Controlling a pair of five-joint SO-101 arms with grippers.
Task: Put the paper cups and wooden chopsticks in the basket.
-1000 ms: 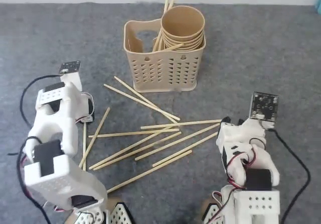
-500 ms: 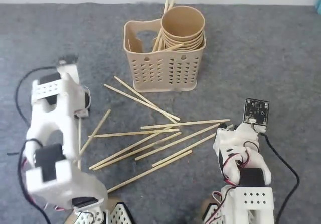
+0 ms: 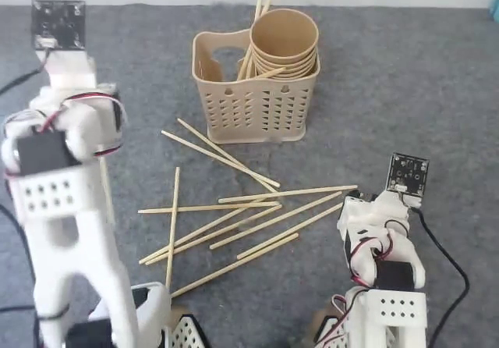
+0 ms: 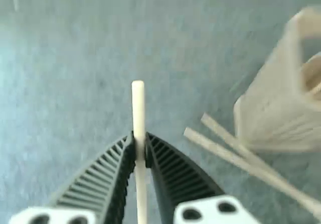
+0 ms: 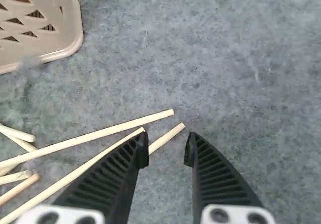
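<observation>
Left wrist view: the left pincer (image 4: 139,151) is clenched on one chopstick (image 4: 138,103), whose tip juts over bare worktop (image 4: 75,58), with the basket (image 4: 273,108) near. The right pincer (image 5: 166,148) stands released, one end of the loose chopsticks (image 5: 90,136) between its tips. Paper cups (image 3: 284,40) sit stacked in the basket, with open worktop around it.

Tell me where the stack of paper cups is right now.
High view: the paper cups stand stacked in the right end of the basket, at the far middle of the table, with chopsticks leaning beside them.
</observation>
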